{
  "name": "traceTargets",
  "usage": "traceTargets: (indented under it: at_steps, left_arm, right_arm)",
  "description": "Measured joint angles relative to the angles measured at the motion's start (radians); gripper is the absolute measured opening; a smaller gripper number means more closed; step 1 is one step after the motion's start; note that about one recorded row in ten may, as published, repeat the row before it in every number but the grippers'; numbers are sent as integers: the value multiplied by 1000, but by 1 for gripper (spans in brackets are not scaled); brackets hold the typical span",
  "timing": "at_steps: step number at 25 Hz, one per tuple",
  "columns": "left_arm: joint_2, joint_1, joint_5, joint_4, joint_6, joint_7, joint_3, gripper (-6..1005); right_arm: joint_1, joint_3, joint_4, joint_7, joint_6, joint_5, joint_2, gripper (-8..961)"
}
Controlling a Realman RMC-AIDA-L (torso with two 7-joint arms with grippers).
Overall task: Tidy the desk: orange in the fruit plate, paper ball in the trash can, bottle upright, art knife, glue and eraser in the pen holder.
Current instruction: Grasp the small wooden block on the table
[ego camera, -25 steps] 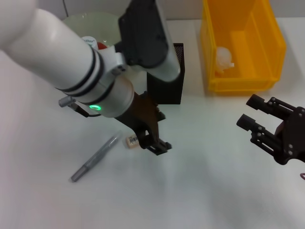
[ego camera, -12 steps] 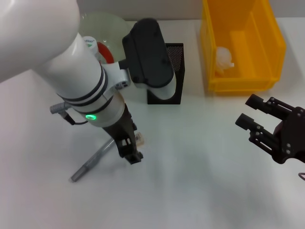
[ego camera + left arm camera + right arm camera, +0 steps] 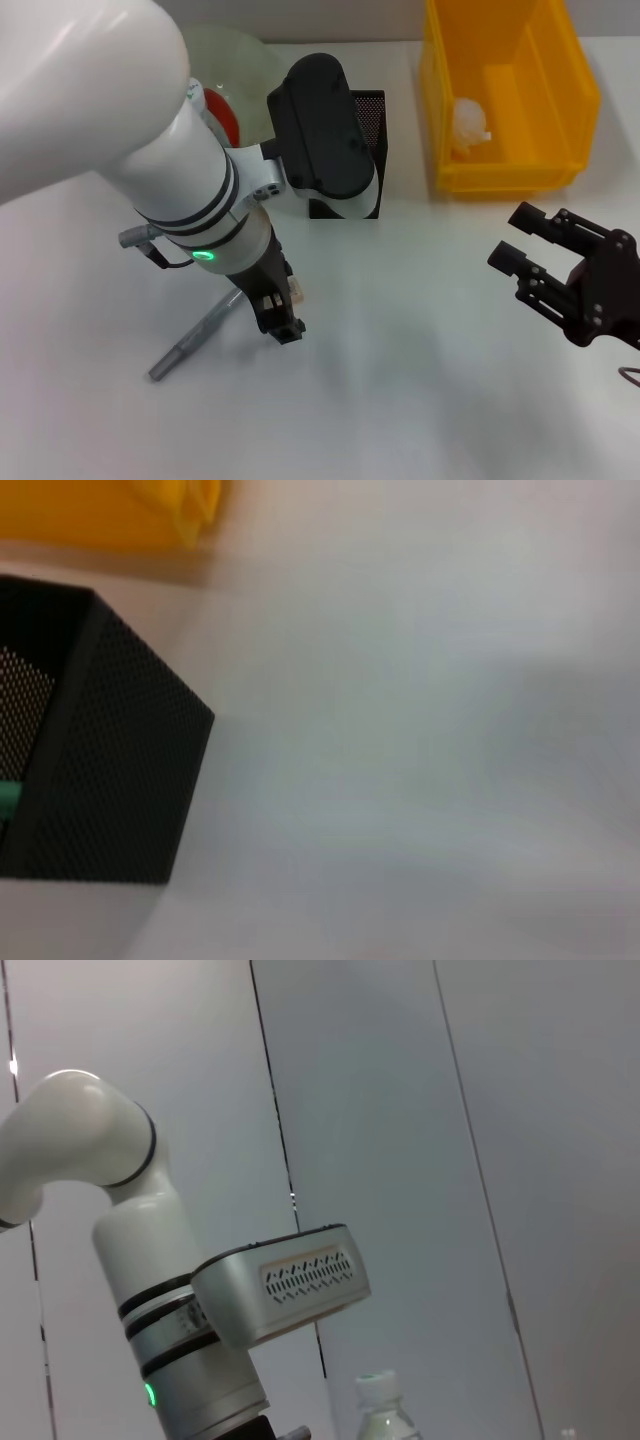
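Note:
My left gripper (image 3: 278, 318) points down at the desk (image 3: 400, 380), open, with its tips just beside the small beige eraser (image 3: 296, 291). The silver-grey glue (image 3: 195, 335) lies flat to its left. Behind my left arm, the orange (image 3: 224, 112) rests in the pale green fruit plate (image 3: 245, 52). The black mesh pen holder (image 3: 369, 125) stands behind the gripper, and a green shape (image 3: 8, 802) shows through its mesh (image 3: 120, 780). The paper ball (image 3: 469, 124) lies in the yellow trash can (image 3: 565, 95). An upright bottle (image 3: 385, 1410) appears in the right wrist view. My right gripper (image 3: 528, 252) hovers open at the right.
My bulky left arm (image 3: 180, 170) covers much of the desk's left half. A corner of the yellow bin (image 3: 190, 510) shows in the left wrist view beyond the pen holder. A grey panelled wall (image 3: 450, 1160) stands behind the desk.
My left gripper has swung left and down from beside the pen holder to the eraser, then held nearly still. The right gripper has barely moved.

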Motion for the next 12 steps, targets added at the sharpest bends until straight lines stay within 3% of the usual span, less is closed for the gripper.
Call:
traceTargets:
  at_steps: [12]
  left_arm:
    - [0, -5, 5, -27, -47, 6, 28, 610]
  right_arm:
    - [-2, -1, 15, 0, 12, 0, -1, 497]
